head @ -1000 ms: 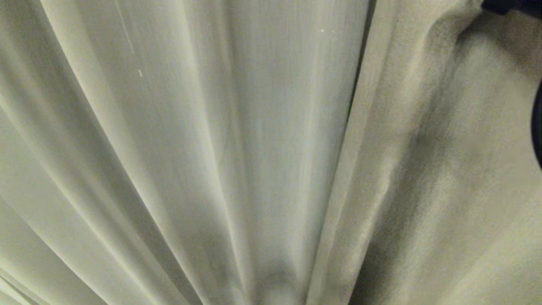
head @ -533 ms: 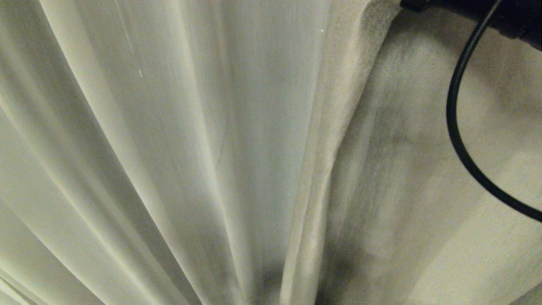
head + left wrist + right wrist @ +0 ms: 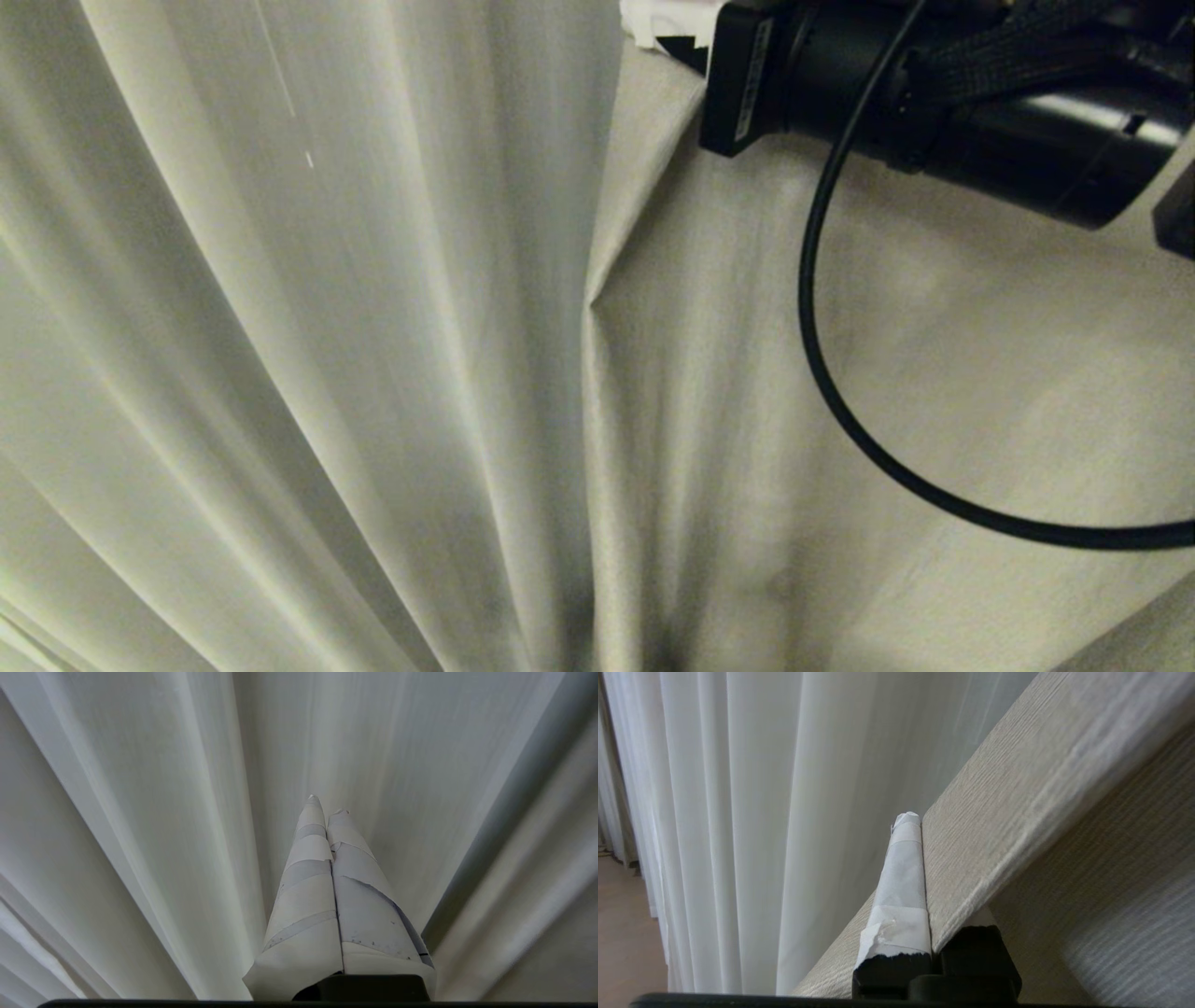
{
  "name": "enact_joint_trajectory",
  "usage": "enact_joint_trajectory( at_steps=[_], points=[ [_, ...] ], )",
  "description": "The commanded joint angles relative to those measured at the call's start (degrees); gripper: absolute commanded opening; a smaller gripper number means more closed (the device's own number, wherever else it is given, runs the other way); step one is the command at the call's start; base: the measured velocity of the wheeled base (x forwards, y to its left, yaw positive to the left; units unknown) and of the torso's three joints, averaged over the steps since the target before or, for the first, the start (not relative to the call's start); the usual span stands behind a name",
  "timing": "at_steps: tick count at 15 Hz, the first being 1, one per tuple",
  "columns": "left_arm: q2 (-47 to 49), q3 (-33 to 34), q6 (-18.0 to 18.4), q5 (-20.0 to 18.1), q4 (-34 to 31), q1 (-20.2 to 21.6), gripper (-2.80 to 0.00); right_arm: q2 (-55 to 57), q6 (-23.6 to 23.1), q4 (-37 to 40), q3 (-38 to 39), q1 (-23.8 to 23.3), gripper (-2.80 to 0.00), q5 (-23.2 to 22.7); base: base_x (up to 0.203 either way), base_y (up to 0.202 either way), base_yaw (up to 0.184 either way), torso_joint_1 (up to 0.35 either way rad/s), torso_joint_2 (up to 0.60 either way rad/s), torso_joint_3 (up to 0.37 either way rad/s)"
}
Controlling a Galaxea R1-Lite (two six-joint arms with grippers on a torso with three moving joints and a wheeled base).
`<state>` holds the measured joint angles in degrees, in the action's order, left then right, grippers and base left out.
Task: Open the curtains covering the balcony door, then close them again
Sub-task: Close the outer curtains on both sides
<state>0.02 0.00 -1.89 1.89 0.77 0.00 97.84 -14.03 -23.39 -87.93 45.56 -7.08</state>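
The curtains fill every view. In the head view a smooth, paler left panel point(image 3: 373, 327) hangs beside a coarser cream right panel point(image 3: 934, 327), whose edge overlaps it near the middle. My right gripper point(image 3: 658, 19), at the top of the head view, is shut on the right panel's hemmed edge point(image 3: 1008, 788). The hem runs between its jaws, and only the taped finger point(image 3: 903, 872) on the near side shows. My left gripper point(image 3: 327, 805) is shut on nothing, its taped tips pointing at the pleats of the left panel point(image 3: 140, 812). The balcony door is hidden behind the fabric.
My black right forearm point(image 3: 980, 93) reaches in from the top right of the head view, with a black cable point(image 3: 812, 327) looping down in front of the right panel. A strip of beige floor point(image 3: 626, 933) shows beside the curtain in the right wrist view.
My right arm has come into the head view from the top right and moved left, dragging the right panel's edge leftward over the left panel. The left gripper has stayed still.
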Motion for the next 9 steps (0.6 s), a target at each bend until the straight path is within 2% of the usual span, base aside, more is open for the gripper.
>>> enact_joint_trajectory(
  at_steps=[1, 3, 9],
  points=[
    [0.0, 0.0, 0.0, 0.0, 0.0, 0.0, -2.80, 2.2, -0.2, -0.3, -1.9, 1.3, -2.80, 1.3, 0.000, 0.000, 0.000, 0.000, 0.00, 0.000],
    [0.0, 0.0, 0.0, 0.0, 0.0, 0.0, -2.80, 2.9, -0.2, -0.4, -2.3, 2.6, -2.80, 2.6, 0.000, 0.000, 0.000, 0.000, 0.00, 0.000],
    [0.0, 0.0, 0.0, 0.0, 0.0, 0.0, -2.80, 3.8, -1.9, -0.6, -2.3, 4.1, -2.80, 2.7, 0.000, 0.000, 0.000, 0.000, 0.00, 0.000]
  ],
)
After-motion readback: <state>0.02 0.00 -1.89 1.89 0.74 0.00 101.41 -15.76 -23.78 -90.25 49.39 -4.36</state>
